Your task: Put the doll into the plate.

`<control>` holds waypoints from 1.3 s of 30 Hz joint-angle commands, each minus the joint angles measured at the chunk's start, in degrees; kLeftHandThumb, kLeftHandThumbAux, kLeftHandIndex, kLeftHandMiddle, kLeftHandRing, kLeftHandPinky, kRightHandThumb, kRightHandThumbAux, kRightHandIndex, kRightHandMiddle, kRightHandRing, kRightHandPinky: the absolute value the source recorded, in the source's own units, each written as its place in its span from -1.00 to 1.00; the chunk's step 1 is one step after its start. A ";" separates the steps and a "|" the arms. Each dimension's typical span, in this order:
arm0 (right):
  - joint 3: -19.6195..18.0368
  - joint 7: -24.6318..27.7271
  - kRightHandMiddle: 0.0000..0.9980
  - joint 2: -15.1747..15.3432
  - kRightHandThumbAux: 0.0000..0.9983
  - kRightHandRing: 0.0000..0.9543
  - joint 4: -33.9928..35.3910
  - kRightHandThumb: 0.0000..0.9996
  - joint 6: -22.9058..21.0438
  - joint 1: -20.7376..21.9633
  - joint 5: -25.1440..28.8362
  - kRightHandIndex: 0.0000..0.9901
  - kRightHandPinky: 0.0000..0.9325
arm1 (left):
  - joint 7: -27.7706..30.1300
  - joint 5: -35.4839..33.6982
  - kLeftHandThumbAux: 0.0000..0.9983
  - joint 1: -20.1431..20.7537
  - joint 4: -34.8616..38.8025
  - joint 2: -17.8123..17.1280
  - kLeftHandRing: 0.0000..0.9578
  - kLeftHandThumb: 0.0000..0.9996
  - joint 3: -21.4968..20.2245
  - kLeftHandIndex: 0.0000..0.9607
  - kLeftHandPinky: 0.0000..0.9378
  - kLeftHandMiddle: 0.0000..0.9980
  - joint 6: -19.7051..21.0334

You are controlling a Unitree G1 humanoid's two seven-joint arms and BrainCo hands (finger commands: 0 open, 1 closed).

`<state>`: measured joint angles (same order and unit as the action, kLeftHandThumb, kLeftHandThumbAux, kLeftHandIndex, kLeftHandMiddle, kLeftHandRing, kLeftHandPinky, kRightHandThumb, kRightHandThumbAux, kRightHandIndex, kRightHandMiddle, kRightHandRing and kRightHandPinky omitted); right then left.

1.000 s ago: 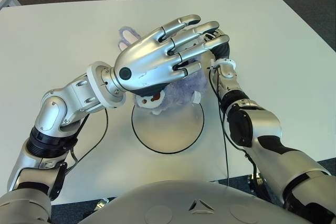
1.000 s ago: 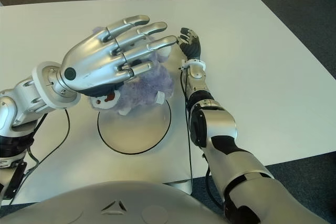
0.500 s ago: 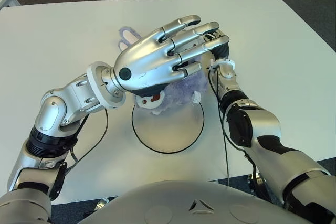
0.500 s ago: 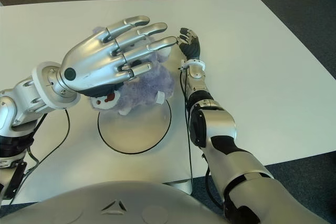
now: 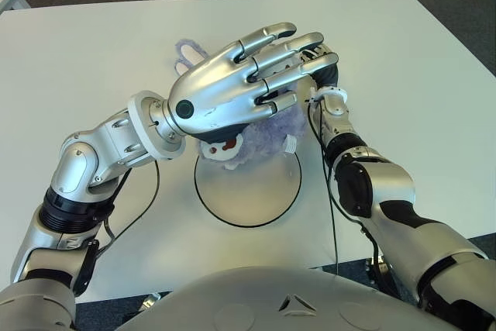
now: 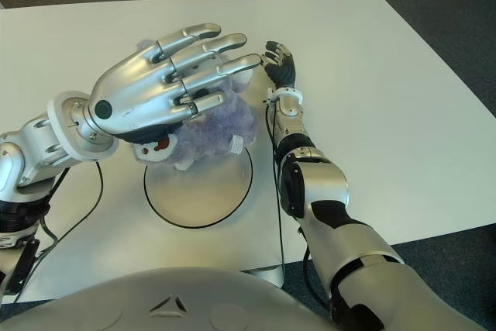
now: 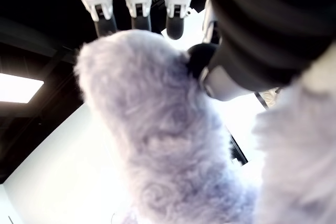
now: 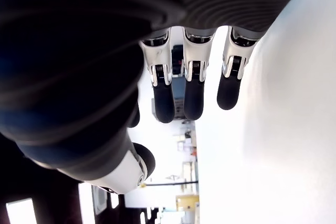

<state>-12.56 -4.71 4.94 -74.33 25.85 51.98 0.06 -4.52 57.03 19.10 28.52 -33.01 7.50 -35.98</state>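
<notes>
Spanning the scene: white table [image 5: 93, 60], with dark floor showing beyond its far edge.
Left arm: reaches from the robot's left across the middle of the table, forearm raised above the surface.
Right arm: runs forward along the right side of the plate, ending just beyond the left hand's fingertips.
Plate [image 5: 248, 191]: round, white with a dark rim, lying flat on the table close in front of the robot's body; its near part is bare.
Left hand [image 5: 232, 87]: palm down over the doll, fingers stretched forward and only slightly bent; the left wrist view shows the fur pressed up against the palm with the thumb beside it, so the hand is holding the doll rather loosely.
Doll [image 6: 205, 133]: fluffy, pale purple, with a small white and red part showing under the wrist; it sits under the left hand above the far rim of the plate.
Right hand [image 6: 280, 63]: dark fingers extended and holding nothing, just right of the doll.
</notes>
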 commanded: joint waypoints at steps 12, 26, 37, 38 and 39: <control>-0.02 -0.35 -0.57 -0.67 0.71 -0.62 -0.76 0.06 0.15 -0.79 -0.10 -0.53 -0.60 | -0.87 0.27 0.41 -0.89 -1.51 -0.56 -0.99 0.43 -0.72 -0.13 -0.84 -0.89 -1.01; -0.02 -0.41 -0.57 -0.72 0.71 -0.62 -0.80 0.06 0.08 -0.73 -0.14 -0.53 -0.60 | -1.10 0.31 0.41 -0.82 -1.84 -0.60 -0.99 0.43 -0.81 -0.13 -0.84 -0.89 -1.21; -0.05 -0.36 -0.57 -0.66 0.71 -0.62 -0.84 0.06 0.04 -0.71 -0.12 -0.53 -0.60 | -1.13 0.48 0.41 -0.72 -2.03 -0.44 -0.99 0.43 -0.74 -0.13 -0.84 -0.89 -1.29; -0.05 -0.36 -0.57 -0.66 0.71 -0.62 -0.84 0.06 0.04 -0.71 -0.12 -0.53 -0.60 | -1.13 0.48 0.41 -0.72 -2.03 -0.44 -0.99 0.43 -0.74 -0.13 -0.84 -0.89 -1.30; -0.05 -0.36 -0.57 -0.66 0.71 -0.62 -0.84 0.06 0.04 -0.71 -0.12 -0.53 -0.60 | -1.13 0.48 0.41 -0.72 -2.04 -0.43 -0.99 0.43 -0.74 -0.13 -0.84 -0.89 -1.30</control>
<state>-12.55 -4.97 4.66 -74.48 25.86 51.98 -0.01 -5.43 57.06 19.07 27.16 -33.03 7.01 -36.91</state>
